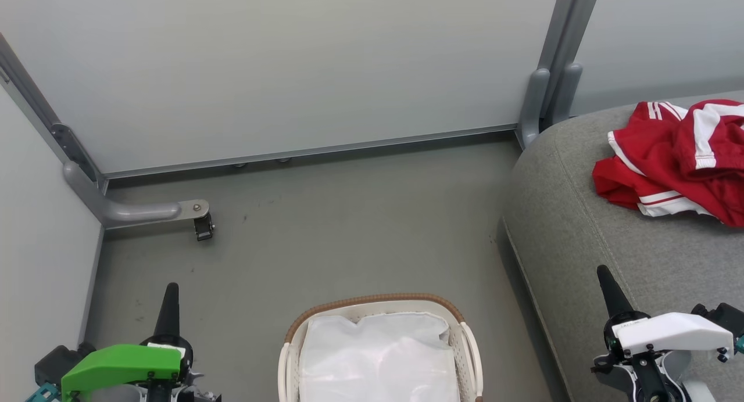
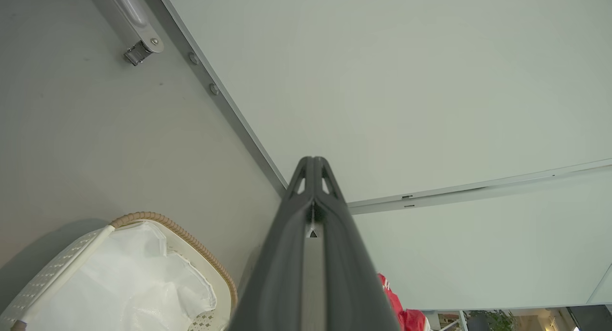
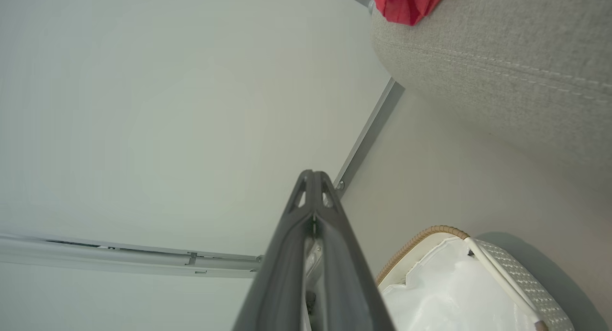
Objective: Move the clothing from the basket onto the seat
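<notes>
Red jersey and shorts (image 1: 674, 164): heaped on sofa seat (image 1: 581, 245), ahead-right of right gripper (image 1: 603, 272), the nearer. Basket (image 1: 372, 298): liner (image 1: 372, 355) only. Left gripper (image 1: 171, 290) and right: fingers together, empty.

A staged robot-testing bay, not a real home. Blank, pale partition panels (image 1: 325, 71) in grey metal frames (image 1: 561, 47), one on a castor foot (image 1: 203, 225), enclose a grey-green floor (image 1: 349, 228). Household props stand inside: a grey sofa seat (image 1: 581, 233) and a white laundry basket (image 1: 372, 299).
</notes>
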Robot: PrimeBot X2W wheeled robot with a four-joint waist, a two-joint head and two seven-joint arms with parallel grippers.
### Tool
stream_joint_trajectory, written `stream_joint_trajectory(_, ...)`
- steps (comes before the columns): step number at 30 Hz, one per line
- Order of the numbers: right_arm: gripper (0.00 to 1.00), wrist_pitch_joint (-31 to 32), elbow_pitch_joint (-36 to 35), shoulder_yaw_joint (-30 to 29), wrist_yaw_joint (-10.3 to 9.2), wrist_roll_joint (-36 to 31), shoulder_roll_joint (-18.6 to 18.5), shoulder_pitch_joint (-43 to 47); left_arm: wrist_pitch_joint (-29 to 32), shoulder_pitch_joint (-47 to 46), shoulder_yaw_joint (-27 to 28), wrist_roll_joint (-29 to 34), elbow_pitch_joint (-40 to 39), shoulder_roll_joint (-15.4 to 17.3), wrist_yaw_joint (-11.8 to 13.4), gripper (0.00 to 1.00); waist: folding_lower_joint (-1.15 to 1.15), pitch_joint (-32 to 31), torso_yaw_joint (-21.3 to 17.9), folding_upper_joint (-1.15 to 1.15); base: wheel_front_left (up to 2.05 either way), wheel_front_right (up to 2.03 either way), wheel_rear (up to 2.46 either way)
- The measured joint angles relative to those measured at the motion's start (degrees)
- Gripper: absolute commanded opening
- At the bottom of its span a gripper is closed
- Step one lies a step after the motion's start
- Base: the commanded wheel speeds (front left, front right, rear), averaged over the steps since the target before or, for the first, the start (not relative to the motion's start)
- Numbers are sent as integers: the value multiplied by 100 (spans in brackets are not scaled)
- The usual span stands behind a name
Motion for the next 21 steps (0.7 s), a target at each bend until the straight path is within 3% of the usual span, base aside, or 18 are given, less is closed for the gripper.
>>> stream_joint_trajectory(21, 0, 271, -93, -119, 0, 1002, -10, -71, 270, -115, 169, -894, -90, 0, -53, 0, 0, 21, -88, 0, 0, 0, 0)
